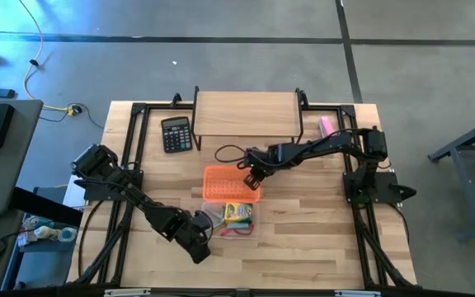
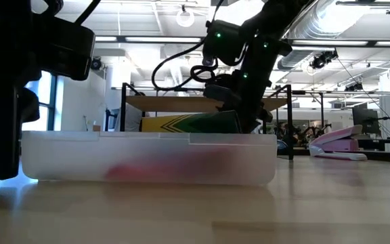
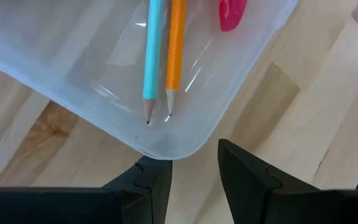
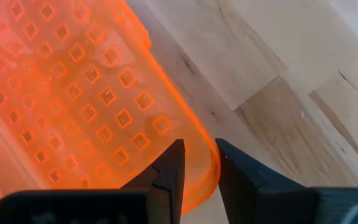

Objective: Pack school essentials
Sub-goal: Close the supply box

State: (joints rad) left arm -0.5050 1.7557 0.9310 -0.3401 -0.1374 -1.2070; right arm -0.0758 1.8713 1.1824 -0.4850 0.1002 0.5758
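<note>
Wooden slat table (image 1: 303, 247) under ceiling lights holds the clear bin (image 1: 231, 220); left gripper (image 3: 191, 180) stands parted, right gripper (image 4: 199, 167) pinches the orange basket (image 4: 73, 93) rim.

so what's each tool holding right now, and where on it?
Right tool pinches the orange perforated basket at its corner rim. Left tool is open just outside the clear box corner; holding nothing.

Crayon box (image 1: 238, 213) and two pencils (image 3: 164, 59) inside clear bin (image 1: 208, 208).
</note>
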